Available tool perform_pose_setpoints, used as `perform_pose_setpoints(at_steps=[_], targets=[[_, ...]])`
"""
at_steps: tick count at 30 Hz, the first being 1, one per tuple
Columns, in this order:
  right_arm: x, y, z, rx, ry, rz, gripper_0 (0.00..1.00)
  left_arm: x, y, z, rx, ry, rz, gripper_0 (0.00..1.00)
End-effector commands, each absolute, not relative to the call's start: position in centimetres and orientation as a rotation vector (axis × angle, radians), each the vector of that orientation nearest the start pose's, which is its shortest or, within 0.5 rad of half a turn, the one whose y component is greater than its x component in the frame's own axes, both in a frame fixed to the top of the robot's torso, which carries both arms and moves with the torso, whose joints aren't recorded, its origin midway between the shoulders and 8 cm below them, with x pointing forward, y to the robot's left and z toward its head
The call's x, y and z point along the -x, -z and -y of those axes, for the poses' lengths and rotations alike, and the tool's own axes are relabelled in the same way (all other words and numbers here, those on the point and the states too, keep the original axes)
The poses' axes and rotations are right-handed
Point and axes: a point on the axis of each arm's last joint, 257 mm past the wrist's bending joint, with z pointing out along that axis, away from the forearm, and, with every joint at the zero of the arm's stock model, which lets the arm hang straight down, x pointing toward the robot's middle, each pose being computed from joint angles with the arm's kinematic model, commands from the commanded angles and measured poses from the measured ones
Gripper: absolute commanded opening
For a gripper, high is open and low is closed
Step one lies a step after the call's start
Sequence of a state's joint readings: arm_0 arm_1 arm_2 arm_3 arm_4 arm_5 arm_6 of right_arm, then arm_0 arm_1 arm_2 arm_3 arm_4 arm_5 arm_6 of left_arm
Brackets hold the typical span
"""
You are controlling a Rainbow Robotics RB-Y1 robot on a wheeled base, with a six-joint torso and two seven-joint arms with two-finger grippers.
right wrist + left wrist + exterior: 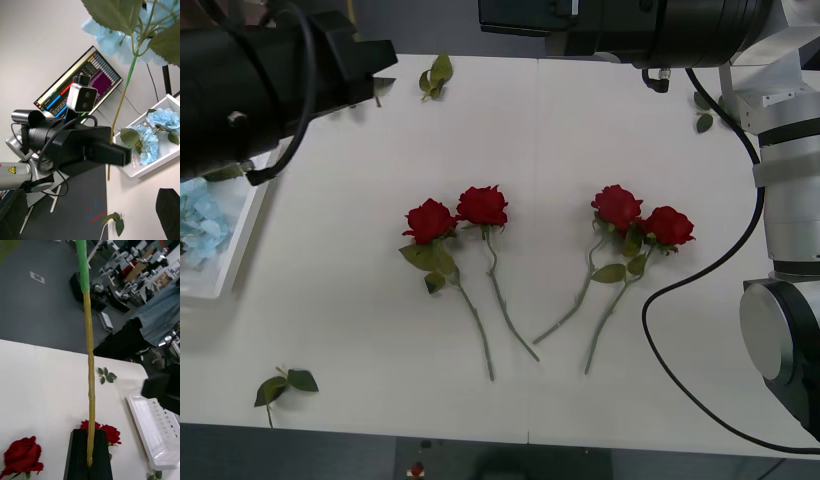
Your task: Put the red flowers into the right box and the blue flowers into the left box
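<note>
Table (360,300) open at front centre. Left box (235,250) at its left edge holds blue flowers (200,225). Four red flowers (480,206) mid-table (two pairs). Left gripper (89,453) clamps one blue-flower stem (90,382); right gripper (90,210) seemingly spread. Leaf sprig (285,383) near the front-left edge.

left box (220,265) cropped at picture edge, partly behind left arm (250,85)

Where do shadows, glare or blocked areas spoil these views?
Front view: even light, only faint shadows under the red flowers; the left arm hides part of the left box. Left wrist view: the left gripper, shut on a blue flower's stem, splits the picture; slight sheen on the right box. Right wrist view: evenly lit, right gripper open.
</note>
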State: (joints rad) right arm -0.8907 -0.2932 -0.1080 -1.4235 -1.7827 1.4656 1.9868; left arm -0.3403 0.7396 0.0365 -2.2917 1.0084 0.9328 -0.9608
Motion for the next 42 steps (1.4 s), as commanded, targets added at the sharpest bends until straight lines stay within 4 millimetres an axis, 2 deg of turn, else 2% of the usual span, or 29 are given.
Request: perform_pose_setpoints(at_steps=[1, 4, 7, 8, 10, 12, 19, 25, 30, 36, 42], targets=[[-42.9, -9.2, -2.5, 1.042, -1.519, -1.481, 1.00, -46.3, -2.8, -17.7, -0.097, 0.752, -1.812, 0.00], [-43.5, -9.0, -1.7, 1.036, -1.483, -1.501, 1.00, -46.2, -1.6, -21.4, -0.046, 0.675, -1.844, 0.00], [-44.2, -8.1, -1.3, 1.036, -1.437, -1.549, 1.00, -45.8, 0.1, -25.4, 0.011, 0.586, -1.884, 0.00], [-44.3, -7.8, -1.2, 1.037, -1.427, -1.560, 1.00, -45.7, 0.5, -26.1, 0.022, 0.570, -1.892, 0.00], [-45.2, -6.7, -0.8, 1.026, -1.380, -1.612, 1.00, -45.2, 2.1, -29.2, 0.065, 0.500, -1.930, 0.00], [-45.7, -5.8, -0.6, 0.997, -1.373, -1.674, 1.00, -44.9, 3.2, -30.9, 0.091, 0.460, -1.957, 0.00], [-47.2, -0.5, 0.8, 0.791, -1.369, -2.023, 1.00, -43.7, 8.8, -39.5, 0.241, 0.269, -2.068, 0.00], [-48.1, 3.8, 2.7, 0.571, -1.290, -2.244, 1.00, -43.7, 12.4, -44.9, 0.316, 0.127, -2.131, 0.00], [-47.9, 6.1, 4.2, 0.355, -1.182, -2.377, 1.00, -43.9, 14.2, -47.3, 0.349, 0.071, -2.164, 0.00], [-47.4, 9.8, 6.5, 0.108, -1.004, -2.499, 1.00, -45.0, 16.1, -49.6, 0.369, 0.006, -2.204, 0.00], [-45.6, 14.1, 10.8, -0.142, -0.813, -2.650, 1.00, -47.2, 16.8, -50.4, 0.353, -0.046, -2.216, 0.00]])
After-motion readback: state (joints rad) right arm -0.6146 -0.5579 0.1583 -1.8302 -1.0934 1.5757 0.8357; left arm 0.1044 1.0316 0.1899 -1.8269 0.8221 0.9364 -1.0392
